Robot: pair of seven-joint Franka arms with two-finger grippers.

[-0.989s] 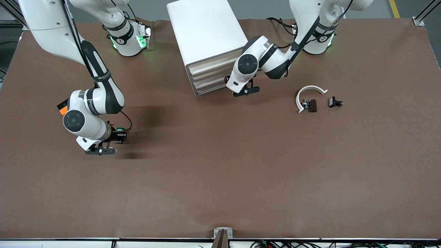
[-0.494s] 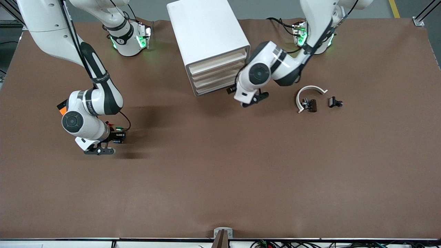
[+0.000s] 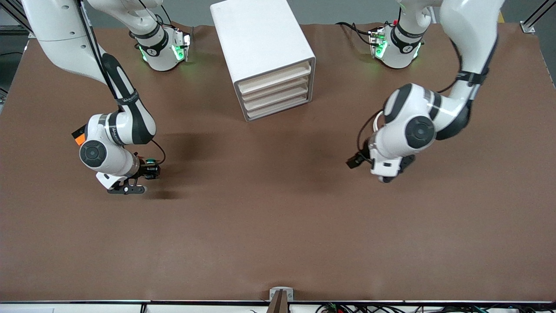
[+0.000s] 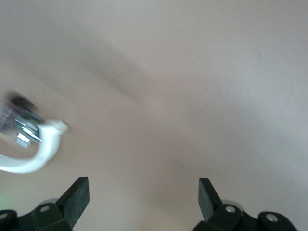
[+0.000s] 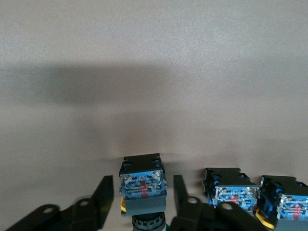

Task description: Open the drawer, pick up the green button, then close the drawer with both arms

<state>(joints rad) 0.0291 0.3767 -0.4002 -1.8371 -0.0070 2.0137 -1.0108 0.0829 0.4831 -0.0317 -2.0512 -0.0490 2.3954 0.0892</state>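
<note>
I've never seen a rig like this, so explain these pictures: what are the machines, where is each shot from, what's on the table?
Two white jointed robot arms work at a brown table. The wide picture is from a high camera facing them; the other two are from cameras on each arm's wrist. Each arm ends in a black two-finger end effector. The right end effector is open, its fingers either side of a small push-button with a blue-black body, not clearly touching it; two similar buttons stand beside it. The left end effector is open and empty over bare table, near a white curved plastic piece. A white box-shaped cabinet stands near the arms' bases, its four drawers all pushed in.
</note>
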